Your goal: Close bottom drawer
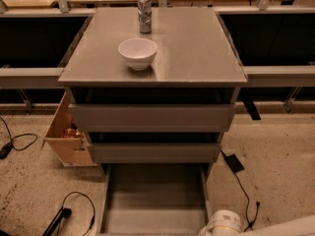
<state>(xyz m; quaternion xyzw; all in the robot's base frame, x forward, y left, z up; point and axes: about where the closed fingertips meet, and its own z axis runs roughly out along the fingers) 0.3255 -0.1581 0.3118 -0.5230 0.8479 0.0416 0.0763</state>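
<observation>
The grey cabinet (152,68) stands in the middle of the camera view. Its bottom drawer (155,200) is pulled far out toward me; I see the long shallow grey tray, seemingly empty inside, running to the frame's lower edge. The two grey drawers above it, upper (152,117) and middle (153,152), stand slightly out. A white rounded part of my arm (221,224) shows at the bottom right, just beside the drawer's right front corner. The gripper's fingers are not in view.
A white bowl (138,52) and a metal can (144,14) stand on the cabinet top. A tan wooden box (66,132) sits on the floor at the cabinet's left. Black cables (74,208) lie on the speckled floor left and right (241,191). Shelving runs along the back.
</observation>
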